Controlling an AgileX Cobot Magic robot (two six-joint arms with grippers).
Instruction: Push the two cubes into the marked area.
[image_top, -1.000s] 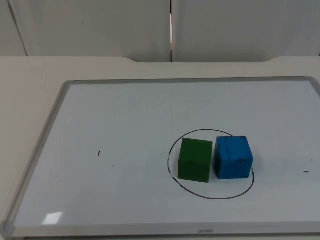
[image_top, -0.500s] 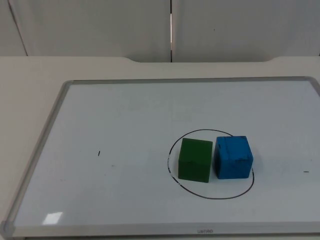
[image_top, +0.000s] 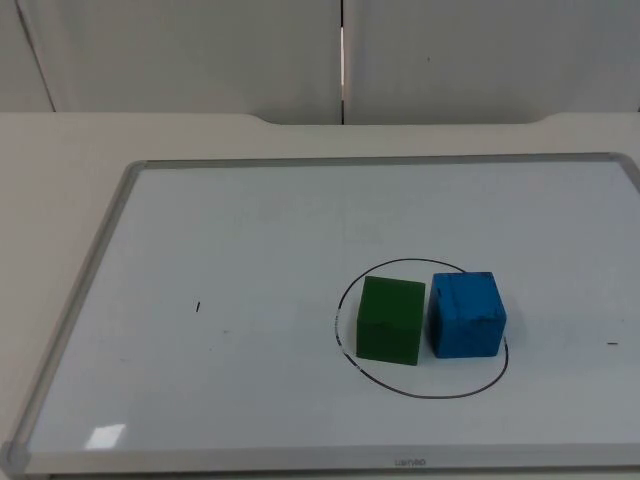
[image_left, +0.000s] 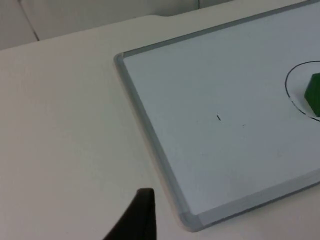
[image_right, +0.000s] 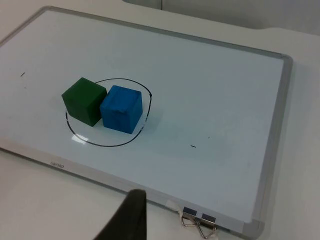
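Left gripper: 1 black fingertip (image_left: 140, 215) shows in the left wrist view, over the bare table beside the near left corner of the whiteboard; whether this pincer is wide or narrow cannot be told.
Table: white top (image_top: 60, 160) that ends at the grey partition wall (image_top: 200, 50).
Whiteboard: lies flat on the table, grey frame (image_top: 80, 290) all round, white face with a few small dark ticks.
Marked area: a black drawn circle (image_top: 420, 394) around the middle of the whiteboard, toward its near edge.
Green cube (image_top: 390, 320): upright, inside the circle on its left side; also seen in the right wrist view (image_right: 84, 100) and, partly, in the left wrist view (image_left: 314, 93).
Blue cube (image_top: 466, 314): just right of the green cube, the 2 side by side and touching or nearly so; its right edge sits at the circle's line, the rest of it inside.
Binder clips: 2 small metal clips (image_right: 199, 220) on the whiteboard's frame in the right wrist view.
Right gripper: 1 black fingertip (image_right: 131, 216) shows in the right wrist view, over the table off the whiteboard's near edge, well apart from both cubes; its opening cannot be told.
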